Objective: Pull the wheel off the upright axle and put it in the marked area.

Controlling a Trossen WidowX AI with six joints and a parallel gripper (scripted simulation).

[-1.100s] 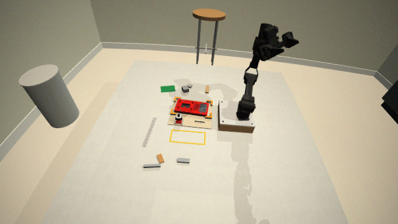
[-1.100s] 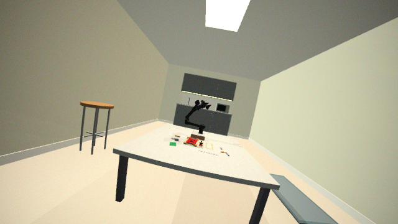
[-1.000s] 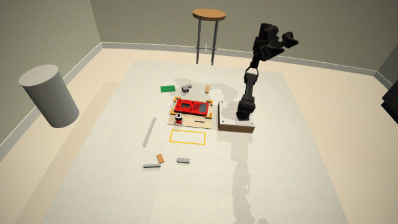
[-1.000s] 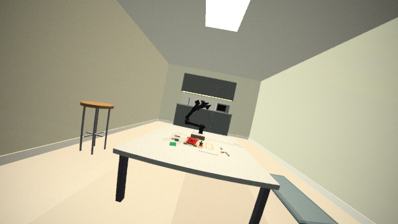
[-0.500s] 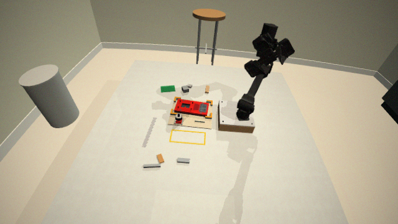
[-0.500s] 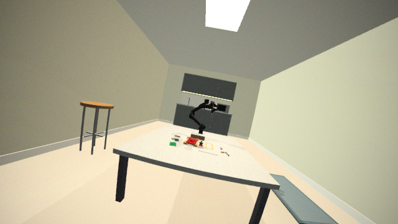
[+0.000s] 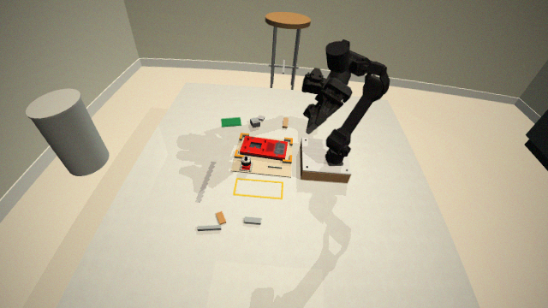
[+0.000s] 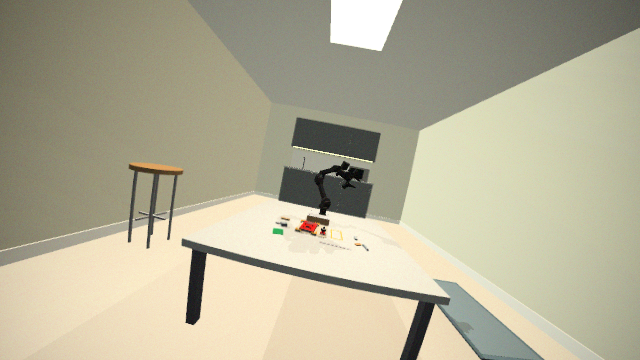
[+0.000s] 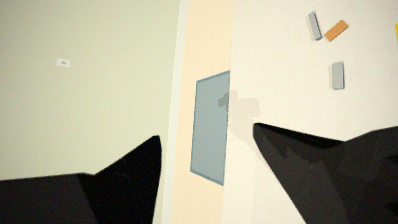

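The small black wheel is around the upright axle, above a small red base at the left end of the tan board. It also shows, tiny, in the exterior view. The marked area is a yellow outline on the table in front of the board; a bit of its line shows at the wrist view's right edge. My gripper is open, with nothing between its fingers. It hangs high above the table, to the right of the wheel and well apart from it.
A red panel sits between orange corner brackets behind the wheel. A thin dark rod lies on the board. Two grey blocks and an orange block lie in front of the outline. A green block lies behind.
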